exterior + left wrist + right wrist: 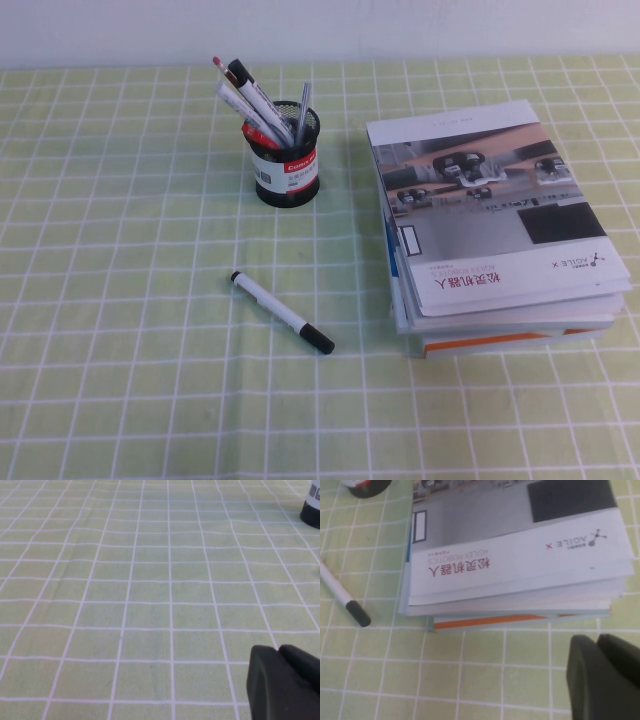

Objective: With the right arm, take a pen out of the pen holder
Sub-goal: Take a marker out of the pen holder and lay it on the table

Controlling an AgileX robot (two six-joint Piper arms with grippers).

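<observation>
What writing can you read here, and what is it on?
"AGILE·X": top book, on its cover.
"松灵机器人": same cover, in red.
"Comix": pen holder, red label band; its smaller print is unreadable.
No text: pen on the cloth; left gripper over bare cloth; right gripper, shut, beside the book stack.

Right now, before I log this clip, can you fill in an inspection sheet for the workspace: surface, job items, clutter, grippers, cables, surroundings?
Surface: green checked tablecloth, flat, no spills seen.
Job's things: black mesh pen holder stands upright with several pens in it; a white marker with black ends lies on the cloth in front of it, apart from it.
Clutter: stack of booklets to the right of the holder.
Grippers: left gripper hangs over bare cloth; right gripper is shut and empty, above the cloth by the stack's near edge.
Cables: nothing seen.
Surroundings: plain pale wall behind the table.
</observation>
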